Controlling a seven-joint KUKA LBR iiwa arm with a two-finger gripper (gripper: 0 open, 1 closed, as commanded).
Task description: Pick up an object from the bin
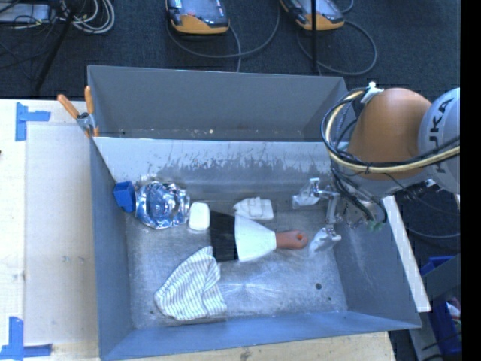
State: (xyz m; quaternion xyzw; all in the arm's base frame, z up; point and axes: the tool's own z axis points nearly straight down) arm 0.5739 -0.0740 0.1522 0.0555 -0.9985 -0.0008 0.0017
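My gripper [316, 217] hangs at the right side of the bin, its two metal fingers spread open, with nothing between them. Its nearer fingertip [325, 239] stands just right of the reddish-brown handle end of a brush [255, 241]. The brush lies flat on the bin floor and has a white body and black bristles pointing left. A small white folded piece [254, 207] lies just behind the brush, left of the farther finger.
Further left lie a white block [198, 216] and a crumpled clear bottle [159, 204] with a blue cap. A striped grey-white cloth [192, 286] is bunched near the front. The arm's orange dome and cables overhang the right rim.
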